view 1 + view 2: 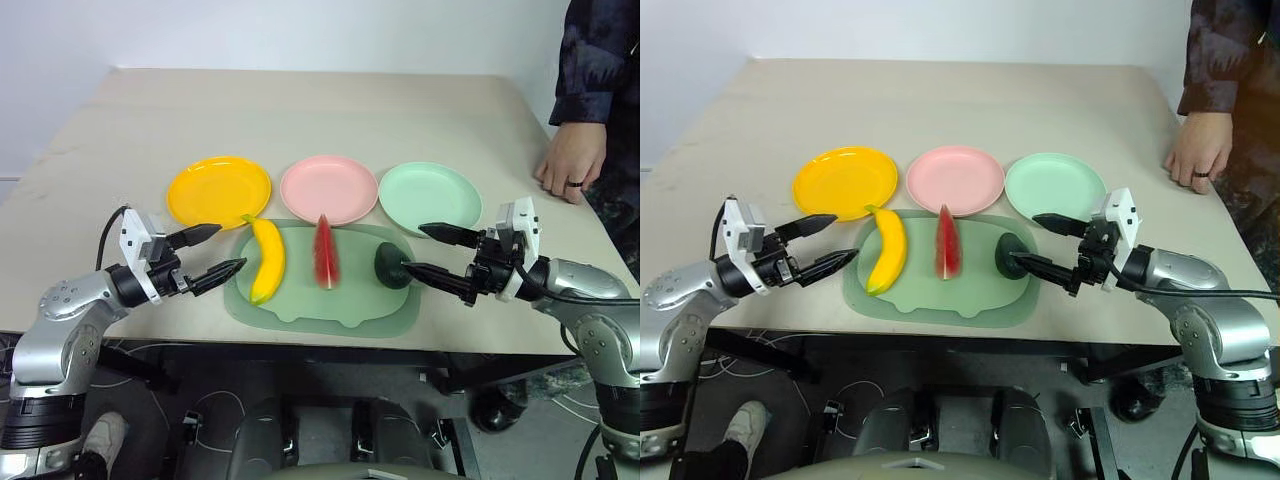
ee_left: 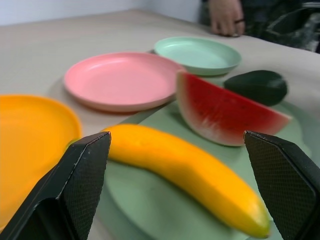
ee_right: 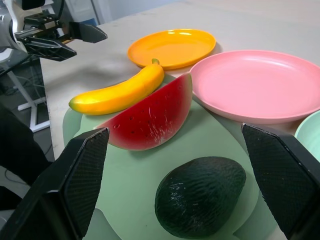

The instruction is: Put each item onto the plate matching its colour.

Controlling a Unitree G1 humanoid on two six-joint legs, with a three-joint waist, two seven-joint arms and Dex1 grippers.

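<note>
Nothing has been sorted yet: the curved yellow plastic banana [image 1: 267, 260], the red watermelon wedge with green rind [image 1: 325, 251] and the small dark green avocado [image 1: 391, 265] lie on the pale green mat [image 1: 330, 310], just before three empty plates. The left tool [image 1: 216, 250], fingers apart, is seen beside the banana; the right tool [image 1: 427, 250], likewise spread, is seen beside the avocado.

Orange-yellow plate [image 2: 30, 145]: cut off at the left wrist view's edge. Mint green plate [image 3: 310, 132]: only a sliver beside the pink plate [image 3: 260, 82] in the right wrist view. Person [image 1: 590, 90]: cropped beyond hand [image 1: 568, 165] and sleeve.
</note>
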